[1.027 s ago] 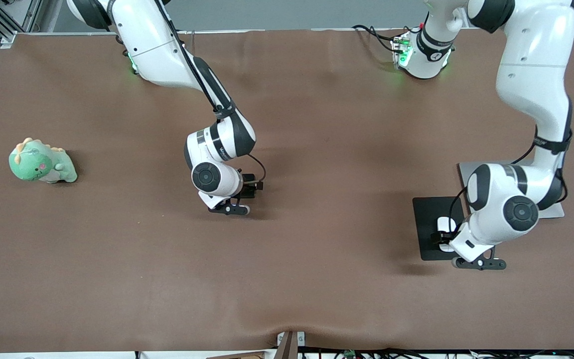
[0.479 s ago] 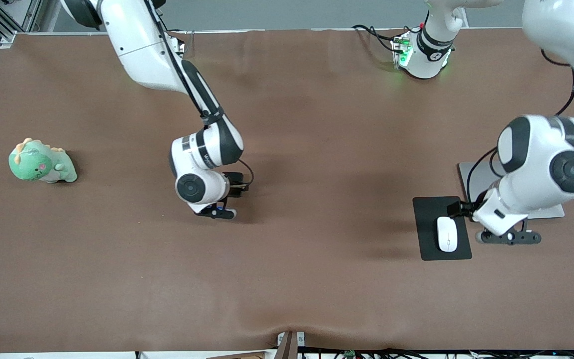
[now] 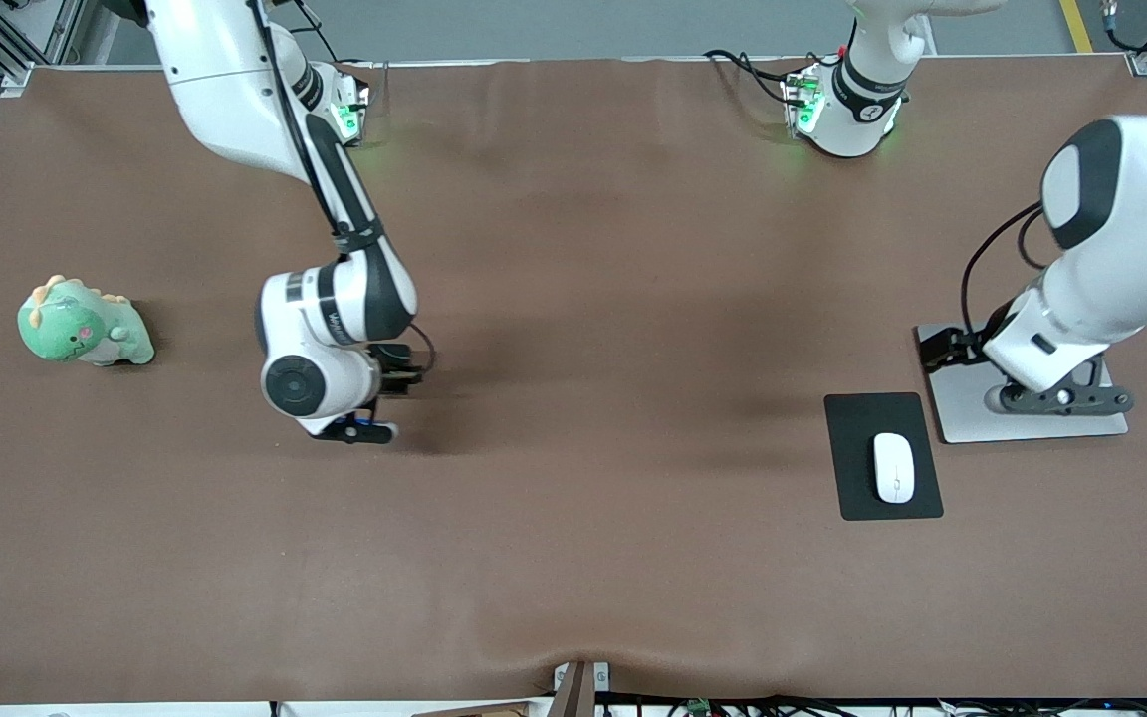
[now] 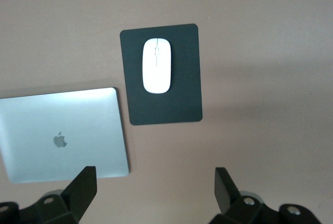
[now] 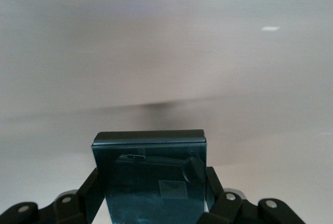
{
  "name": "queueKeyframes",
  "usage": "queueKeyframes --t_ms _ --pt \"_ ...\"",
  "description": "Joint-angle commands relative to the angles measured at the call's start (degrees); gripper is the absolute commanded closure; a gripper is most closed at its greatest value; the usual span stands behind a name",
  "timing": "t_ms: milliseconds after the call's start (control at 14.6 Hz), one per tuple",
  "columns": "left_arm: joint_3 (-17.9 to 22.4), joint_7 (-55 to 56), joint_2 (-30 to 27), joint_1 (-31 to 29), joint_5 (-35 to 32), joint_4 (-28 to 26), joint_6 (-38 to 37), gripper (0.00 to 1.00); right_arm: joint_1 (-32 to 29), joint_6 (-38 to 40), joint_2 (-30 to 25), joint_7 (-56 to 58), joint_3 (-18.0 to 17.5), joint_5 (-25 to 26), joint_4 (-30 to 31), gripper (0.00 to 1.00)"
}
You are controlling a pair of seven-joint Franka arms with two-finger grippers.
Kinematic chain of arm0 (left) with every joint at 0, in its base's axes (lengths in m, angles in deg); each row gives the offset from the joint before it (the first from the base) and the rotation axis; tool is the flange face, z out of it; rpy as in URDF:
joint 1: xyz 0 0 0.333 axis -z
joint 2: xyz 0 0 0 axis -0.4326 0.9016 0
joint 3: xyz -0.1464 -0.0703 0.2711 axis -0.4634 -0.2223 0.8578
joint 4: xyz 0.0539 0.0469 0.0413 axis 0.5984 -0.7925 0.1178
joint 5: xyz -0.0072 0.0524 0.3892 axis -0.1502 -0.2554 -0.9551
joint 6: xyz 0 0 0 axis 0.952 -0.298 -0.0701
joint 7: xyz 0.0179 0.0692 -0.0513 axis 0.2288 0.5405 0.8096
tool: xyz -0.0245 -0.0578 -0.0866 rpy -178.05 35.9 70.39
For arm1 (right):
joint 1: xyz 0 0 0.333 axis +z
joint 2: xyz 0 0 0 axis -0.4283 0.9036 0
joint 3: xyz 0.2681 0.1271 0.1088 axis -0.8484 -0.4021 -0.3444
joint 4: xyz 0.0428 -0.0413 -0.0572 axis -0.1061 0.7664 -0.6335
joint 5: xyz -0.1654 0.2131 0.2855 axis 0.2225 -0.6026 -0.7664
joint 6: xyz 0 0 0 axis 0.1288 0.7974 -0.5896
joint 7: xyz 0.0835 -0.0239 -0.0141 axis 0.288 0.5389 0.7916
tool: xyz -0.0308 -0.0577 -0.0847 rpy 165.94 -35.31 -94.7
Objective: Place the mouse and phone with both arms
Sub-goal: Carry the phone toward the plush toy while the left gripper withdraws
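The white mouse point(image 3: 893, 468) point(image 4: 156, 65) lies on a flat black mouse pad point(image 3: 857, 438) point(image 4: 177, 104) toward the left arm's end of the table. My left gripper point(image 3: 1061, 398) point(image 4: 154, 177) hangs open and holds nothing, over the closed silver laptop point(image 3: 952, 423) point(image 4: 62, 130) beside the pad. My right gripper point(image 3: 354, 430) point(image 5: 153, 182) is shut on the black phone point(image 5: 151, 177), gripping its two sides, low over the bare brown table toward the right arm's end. In the front view the right wrist hides the phone.
A green dinosaur plush point(image 3: 84, 324) sits near the table edge at the right arm's end. The laptop lies farther from the front camera than the mouse pad, close beside it with a narrow gap between them. A brown cloth covers the table.
The left gripper has risen off the mouse, left it on the pad and moved over the laptop. The right gripper has shut on the phone and carried it toward the right arm's end.
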Motion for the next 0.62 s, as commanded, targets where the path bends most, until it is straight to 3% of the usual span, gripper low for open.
queueKeyframes --t_ms 0,137,342,548 --pt "-0.55 -3.44 -0.90 -0.88 0.78 4.91 -7.07 0.00 -0.02 -3.22 -4.16 7.05 3.61 1.22 7.71 1.00" --pt "-0.46 -3.45 -0.98 -0.97 0.69 7.56 -10.16 0.00 -0.10 -4.72 -4.16 8.56 5.11 1.39 9.29 1.00" --pt "-0.55 -3.45 -3.26 -0.88 0.69 9.07 -13.85 0.00 -1.59 -12.08 -3.82 20.13 8.89 1.39 13.68 1.00" --pt "-0.55 -3.36 -6.69 -0.88 0.78 8.89 -18.17 0.00 -6.33 -16.50 -3.11 27.09 9.16 1.39 15.19 1.00"
